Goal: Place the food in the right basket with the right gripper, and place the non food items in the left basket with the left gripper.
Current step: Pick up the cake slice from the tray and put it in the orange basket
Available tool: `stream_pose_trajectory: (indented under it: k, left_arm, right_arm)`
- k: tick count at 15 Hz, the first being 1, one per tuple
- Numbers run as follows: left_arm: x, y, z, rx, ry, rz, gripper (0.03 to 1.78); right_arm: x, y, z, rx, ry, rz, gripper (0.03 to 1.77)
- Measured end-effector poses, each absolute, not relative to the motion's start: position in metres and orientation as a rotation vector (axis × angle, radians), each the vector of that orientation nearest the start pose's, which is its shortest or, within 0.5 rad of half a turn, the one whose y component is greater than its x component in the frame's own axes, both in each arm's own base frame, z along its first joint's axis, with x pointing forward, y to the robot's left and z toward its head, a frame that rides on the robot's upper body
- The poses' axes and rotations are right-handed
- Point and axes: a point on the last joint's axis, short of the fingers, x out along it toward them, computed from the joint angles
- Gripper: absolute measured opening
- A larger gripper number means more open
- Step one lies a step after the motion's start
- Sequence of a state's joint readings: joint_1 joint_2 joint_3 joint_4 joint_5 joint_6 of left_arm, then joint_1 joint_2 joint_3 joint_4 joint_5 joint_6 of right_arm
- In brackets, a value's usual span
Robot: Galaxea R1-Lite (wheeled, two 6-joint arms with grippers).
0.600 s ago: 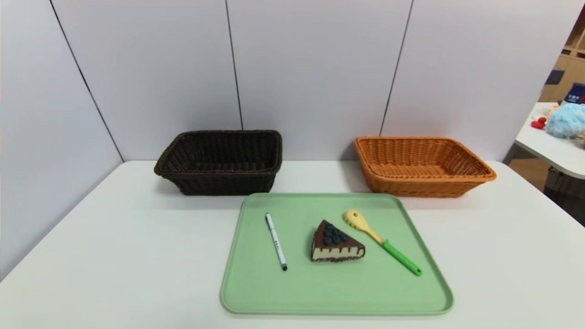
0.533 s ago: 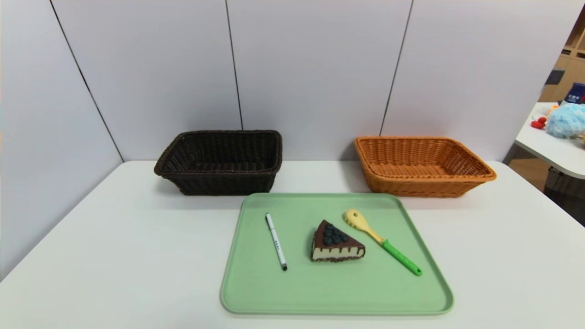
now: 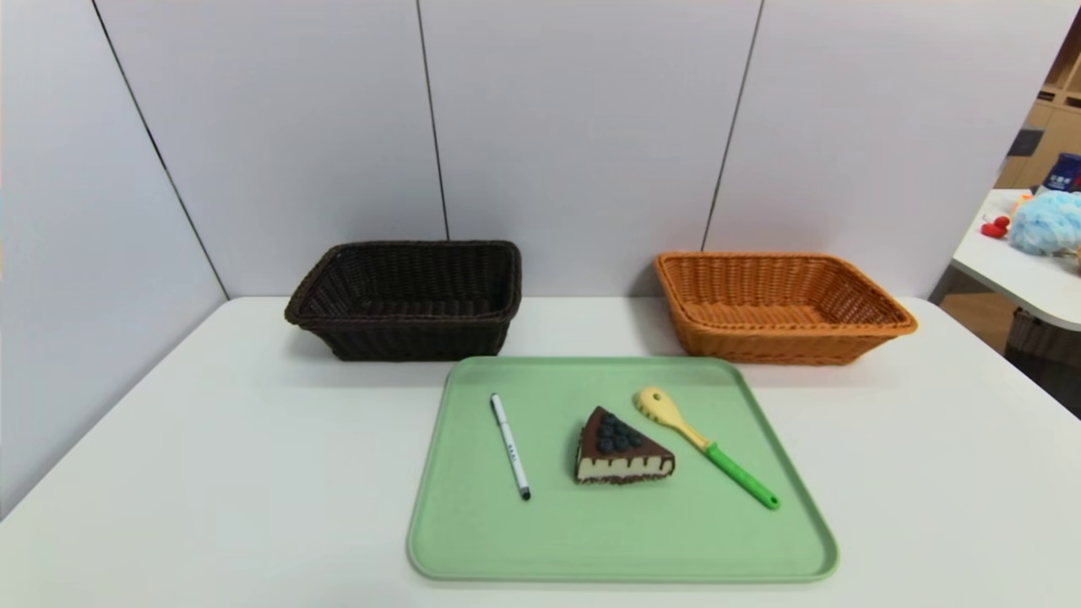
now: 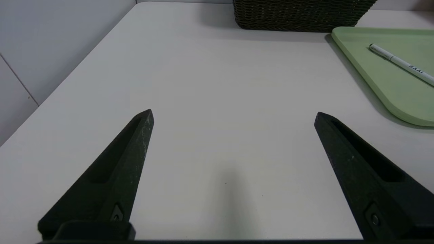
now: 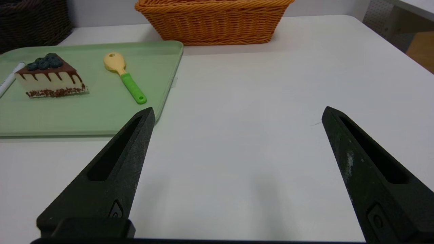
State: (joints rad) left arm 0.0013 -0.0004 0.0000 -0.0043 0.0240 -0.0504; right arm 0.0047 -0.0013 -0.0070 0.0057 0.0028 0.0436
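A chocolate cake wedge with blue berries [image 3: 621, 452] [image 5: 51, 76] lies in the middle of a green tray [image 3: 625, 540]. A white pen with a black tip [image 3: 510, 445] [image 4: 401, 63] lies to its left. A yellow slotted spoon with a green handle [image 3: 705, 445] [image 5: 124, 76] lies to its right. The dark brown basket [image 3: 410, 297] stands at the back left and the orange basket [image 3: 777, 306] at the back right; both look empty. My left gripper [image 4: 234, 113] is open over bare table left of the tray. My right gripper [image 5: 238, 111] is open over bare table right of the tray. Neither arm shows in the head view.
White wall panels close the table at the back and left. A second table [image 3: 1026, 279] with a blue fluffy thing and small toys stands off to the far right. The white table [image 3: 211, 473] carries the tray and both baskets.
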Motion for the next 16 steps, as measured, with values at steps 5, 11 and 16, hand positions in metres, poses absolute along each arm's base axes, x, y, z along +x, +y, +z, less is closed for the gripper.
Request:
stream_pose_trajectory:
  k: [5, 11, 16]
  left_arm:
    - [-0.0228, 0.0005, 0.0759, -0.050, -0.005, 0.025, 1.69]
    - [-0.0228, 0.0005, 0.0755, -0.039, -0.001, 0.024, 1.69]
    - [-0.0233, 0.0004, 0.0797, 0.004, -0.031, 0.017, 1.69]
  right_arm:
    - [-0.0231, -0.0001, 0.0779, 0.057, -0.020, 0.004, 1.70]
    - [-0.0230, -0.0001, 0.0775, 0.058, -0.021, 0.003, 1.70]
    - [-0.0233, -0.0002, 0.0814, 0.056, -0.053, -0.001, 1.70]
